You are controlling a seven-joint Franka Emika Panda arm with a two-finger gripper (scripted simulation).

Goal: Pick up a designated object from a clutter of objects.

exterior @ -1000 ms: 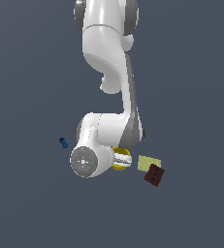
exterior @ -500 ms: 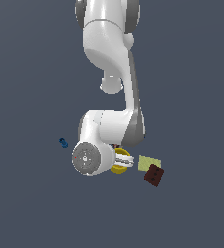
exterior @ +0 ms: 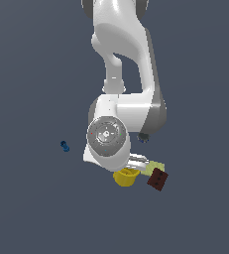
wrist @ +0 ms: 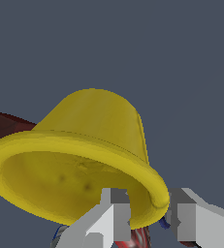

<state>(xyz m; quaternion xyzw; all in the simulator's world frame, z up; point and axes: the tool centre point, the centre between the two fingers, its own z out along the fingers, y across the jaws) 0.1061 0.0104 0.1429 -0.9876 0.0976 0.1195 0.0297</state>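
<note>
Filling most of the wrist view, the yellow cup [wrist: 84,160] is lying tilted, its wide, thick-rimmed mouth facing the camera and its narrower closed base pointing away, so its axis is running from the gripper [wrist: 147,213] outward. The two grey fingertips [wrist: 114,206] are sitting on either side of the rim's wall, one inside the mouth and one outside, narrowly set and pinching that rim. A dark brown block [wrist: 2,127] is showing just behind the cup.

In the exterior view, the cup [exterior: 125,176] is sitting just below the arm's round white wrist housing [exterior: 106,135], partly hidden by it. A pale yellow flat square [exterior: 154,167] is lying just beside the cup toward the exterior view's right, and the brown block [exterior: 157,179] is overlapping that square's edge. A small blue piece [exterior: 65,146] is lying well apart toward the exterior view's left, with plain dark grey ground [exterior: 31,208] stretching openly around the whole cluster.
</note>
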